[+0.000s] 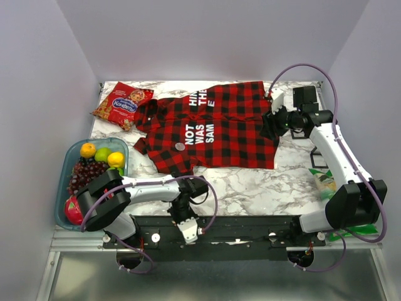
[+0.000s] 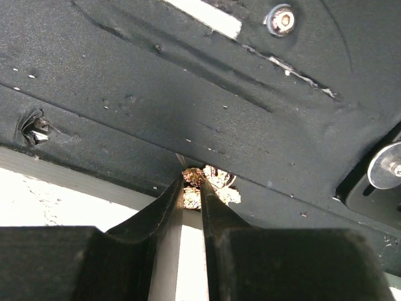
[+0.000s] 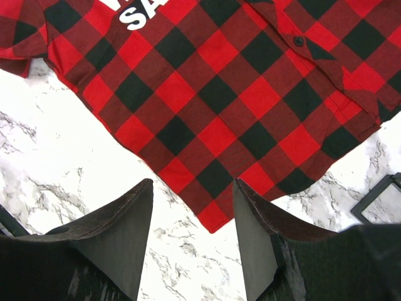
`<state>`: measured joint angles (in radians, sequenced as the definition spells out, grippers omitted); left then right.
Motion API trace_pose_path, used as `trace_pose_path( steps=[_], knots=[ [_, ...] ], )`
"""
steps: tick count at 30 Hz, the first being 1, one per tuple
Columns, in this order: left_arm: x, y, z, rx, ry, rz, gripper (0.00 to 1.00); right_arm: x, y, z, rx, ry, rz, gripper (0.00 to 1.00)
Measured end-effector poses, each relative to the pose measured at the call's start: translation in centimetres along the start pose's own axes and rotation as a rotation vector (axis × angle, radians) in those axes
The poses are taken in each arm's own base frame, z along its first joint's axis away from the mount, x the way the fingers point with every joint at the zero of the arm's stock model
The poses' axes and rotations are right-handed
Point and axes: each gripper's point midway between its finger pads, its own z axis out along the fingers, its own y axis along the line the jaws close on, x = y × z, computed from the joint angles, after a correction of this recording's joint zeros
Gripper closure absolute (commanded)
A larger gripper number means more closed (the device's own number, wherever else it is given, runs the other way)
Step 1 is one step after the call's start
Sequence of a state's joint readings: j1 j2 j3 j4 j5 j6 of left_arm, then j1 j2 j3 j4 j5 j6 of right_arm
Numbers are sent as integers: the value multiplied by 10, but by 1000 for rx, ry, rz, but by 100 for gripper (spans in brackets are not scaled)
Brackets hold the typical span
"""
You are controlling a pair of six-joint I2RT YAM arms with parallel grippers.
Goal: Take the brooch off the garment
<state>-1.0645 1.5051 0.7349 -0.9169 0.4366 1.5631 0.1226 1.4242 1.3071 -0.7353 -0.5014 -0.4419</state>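
Observation:
The garment (image 1: 219, 128), a red-and-black checked shirt with white letters, lies flat on the marble table. The brooch (image 1: 180, 146), a small gold flower-like piece, is off it, at my left gripper's fingertips. My right gripper (image 1: 270, 123) is open and empty at the shirt's right edge. In the right wrist view it (image 3: 193, 188) hangs over a corner of the shirt's hem (image 3: 216, 219), which lies between the fingers. The brooch is out of that view. My left gripper (image 1: 189, 232) is nearly shut on the brooch, low over the black base rail (image 2: 188, 81), far from the shirt.
A red snack packet (image 1: 123, 103) lies at the back left. A blue tray (image 1: 65, 172) with grapes, citrus and other fruit stands at the left edge. A green packet (image 1: 323, 180) lies by the right arm. Walls close in on three sides.

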Motion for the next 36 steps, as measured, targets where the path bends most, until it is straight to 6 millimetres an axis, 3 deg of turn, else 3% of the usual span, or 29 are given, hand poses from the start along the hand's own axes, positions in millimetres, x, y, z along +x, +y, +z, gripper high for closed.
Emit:
trace_pose_path(
  steps=[7,12,22,25,32,36],
  knots=[
    [-1,0,2,-1,21,-23,82,5,-1,6,-9,18,16,39],
    [-2,0,2,-5,29,-31,100,5,-1,7,-9,19,16,39],
    [-2,0,-2,-25,28,-54,100,5,-1,7,-10,20,20,40],
    [-4,4,-19,-75,19,-76,100,4,-1,5,-11,21,21,40],
    [-10,40,-105,-371,-33,-137,100,-8,-3,1,-3,2,16,40],
    [0,46,-116,-419,-45,-239,100,-15,-7,6,-10,-2,32,40]
  ],
)
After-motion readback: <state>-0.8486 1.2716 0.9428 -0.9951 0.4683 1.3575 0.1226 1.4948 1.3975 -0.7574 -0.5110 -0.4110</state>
